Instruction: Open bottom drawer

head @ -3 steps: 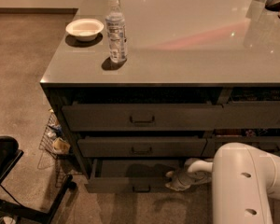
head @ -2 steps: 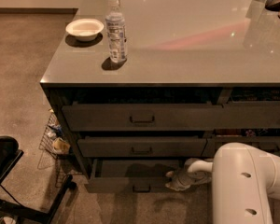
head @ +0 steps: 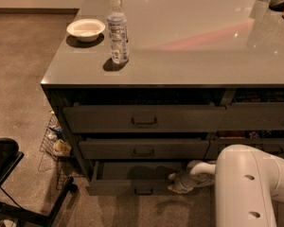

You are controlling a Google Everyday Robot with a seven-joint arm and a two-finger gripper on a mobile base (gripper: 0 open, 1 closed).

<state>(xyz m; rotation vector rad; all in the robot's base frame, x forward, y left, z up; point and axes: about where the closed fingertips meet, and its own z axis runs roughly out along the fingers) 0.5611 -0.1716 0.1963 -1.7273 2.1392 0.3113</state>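
The bottom drawer (head: 128, 186) is the lowest, slimmest dark-grey drawer of the left stack. It stands pulled out, with its flat dark inside (head: 132, 170) showing and a small dark handle (head: 143, 191) at the centre of its front. My gripper (head: 174, 183) is low at the drawer's right end, at its front edge, reaching in from my white arm (head: 248, 188) at the lower right.
Two taller drawers (head: 144, 119) sit above, slightly out. On the grey countertop (head: 189, 41) stand a water bottle (head: 117, 30) and a white bowl (head: 85, 29). A wire basket (head: 54, 143) is at the cabinet's left side. A black chair base (head: 9, 183) is at lower left.
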